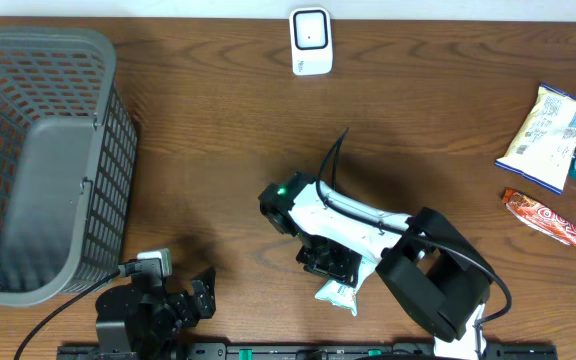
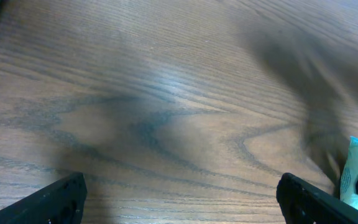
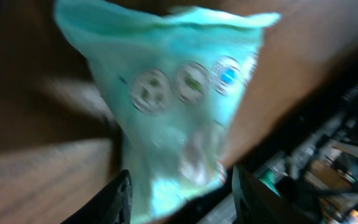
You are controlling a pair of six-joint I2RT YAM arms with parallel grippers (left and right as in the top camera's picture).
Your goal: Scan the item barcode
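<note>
From overhead, the pale teal packet (image 1: 340,291) lies on the bench (image 1: 208,150) near its front edge. It sits directly under the right tool (image 1: 328,264), which points down at it from the bent right arm. Only the packet's lower corner shows, since the tool and wrist cover the rest. The white scanner (image 1: 310,41) stands well apart at the far edge. The grey basket (image 1: 63,45) fills the left side, cut off by the frame. A snack bag (image 1: 548,137) and a red bar (image 1: 540,216) lie far to the right. The left tool (image 1: 196,300) rests at the front left, away from the packet. Through the left wrist camera, the left tool (image 2: 180,190) is spread wide over bare wood, with one finger at each lower corner. A sliver of the packet (image 2: 352,176) shows at the right edge, partly behind a dark part of the other arm. Through the right wrist camera, the packet (image 3: 179,106) fills the view, badly blurred. Round printed marks are visible on it, but no barcode can be made out. Its lower end sits between the fingers of the right tool (image 3: 180,179), which stand apart. I cannot tell whether they are pinching it.
</note>
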